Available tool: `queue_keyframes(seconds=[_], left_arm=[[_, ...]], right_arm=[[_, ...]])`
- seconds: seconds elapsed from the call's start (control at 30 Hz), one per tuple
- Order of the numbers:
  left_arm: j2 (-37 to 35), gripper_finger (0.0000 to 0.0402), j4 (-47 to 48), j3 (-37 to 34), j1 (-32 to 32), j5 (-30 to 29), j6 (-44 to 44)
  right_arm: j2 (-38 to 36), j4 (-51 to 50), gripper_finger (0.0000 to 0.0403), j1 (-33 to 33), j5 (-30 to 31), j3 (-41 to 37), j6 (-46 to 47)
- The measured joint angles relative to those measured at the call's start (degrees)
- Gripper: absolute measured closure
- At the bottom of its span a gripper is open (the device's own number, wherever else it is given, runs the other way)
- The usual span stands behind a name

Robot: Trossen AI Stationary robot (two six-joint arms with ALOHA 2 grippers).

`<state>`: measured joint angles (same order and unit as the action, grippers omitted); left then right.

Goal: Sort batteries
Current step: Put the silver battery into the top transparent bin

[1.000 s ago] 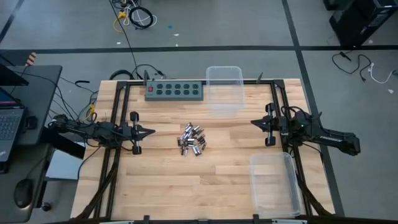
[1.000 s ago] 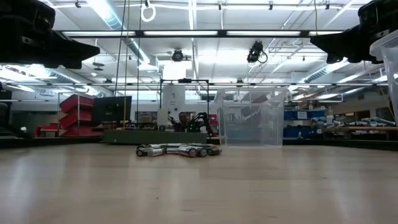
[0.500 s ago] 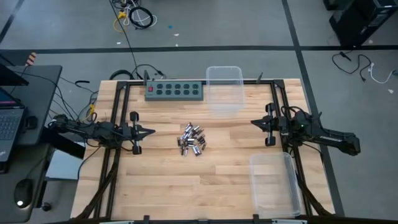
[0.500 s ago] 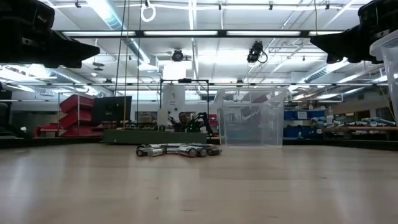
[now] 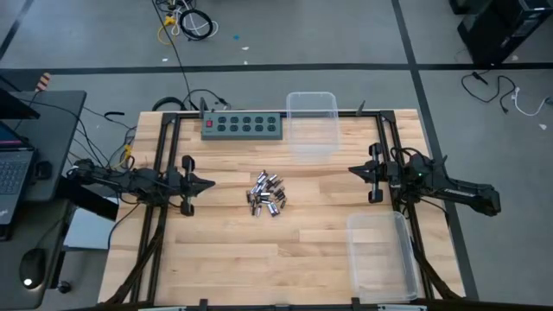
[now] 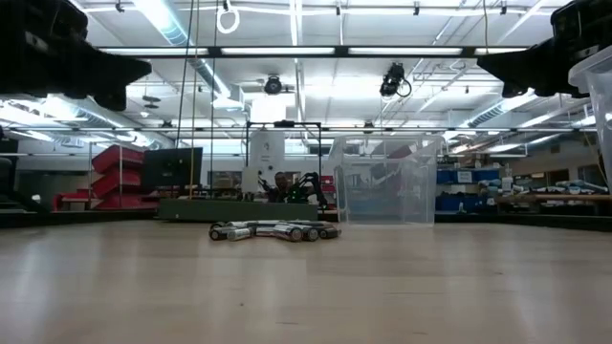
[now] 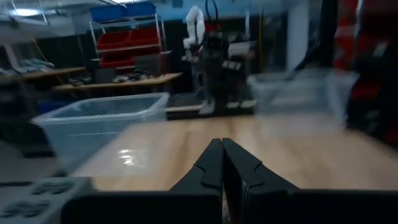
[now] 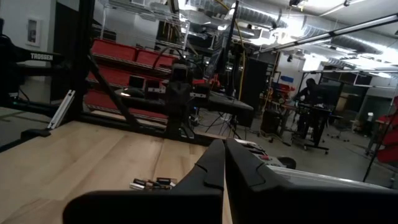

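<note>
high view: batteries (image 5: 267, 194) heaped in one tight cluster at mid-table, about a dozen small cells, silvery and dark mixed, too small and overlapped for an exact count. two clear bins set out – one (image 5: 311, 123) at the far edge beside the green power strip (image 5: 243, 126), one (image 5: 381, 255) at the near right corner – likely one per battery kind, each within an arm's reach. left gripper (image 5: 210, 183) at the left of the pile, well apart from it, fingers pressed shut on nothing; right gripper (image 5: 352, 169) opposite, equally clear of the cells, fingers closed and empty too. both tips aimed inward at the heap – a ready pose by the look of it, sorting not yet begun, no cell in either bin. two arms, two bins, one strip, one pile.
</note>
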<state>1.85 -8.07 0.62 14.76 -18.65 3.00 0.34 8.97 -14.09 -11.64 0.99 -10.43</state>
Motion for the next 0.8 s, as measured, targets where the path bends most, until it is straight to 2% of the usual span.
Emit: queue_keyframes(seconds=[0.1,0.43,0.8], left_arm=[[0.0,0.0400,-4.7,0.0,0.0,0.3,-3.5],[0.0,0.0400,-17.2,0.0,0.0,0.3,-3.7],[0.0,0.0400,-21.3,0.0,0.0,-1.1,-3.7]], right_arm=[[0.0,0.0,0.0400,0.0,0.0,0.0,0.0],[0.0,0.4,0.0400,0.0,0.0,0.0,0.1],[0.0,3.9,0.0400,0.1,-0.3,0.0,10.3]])
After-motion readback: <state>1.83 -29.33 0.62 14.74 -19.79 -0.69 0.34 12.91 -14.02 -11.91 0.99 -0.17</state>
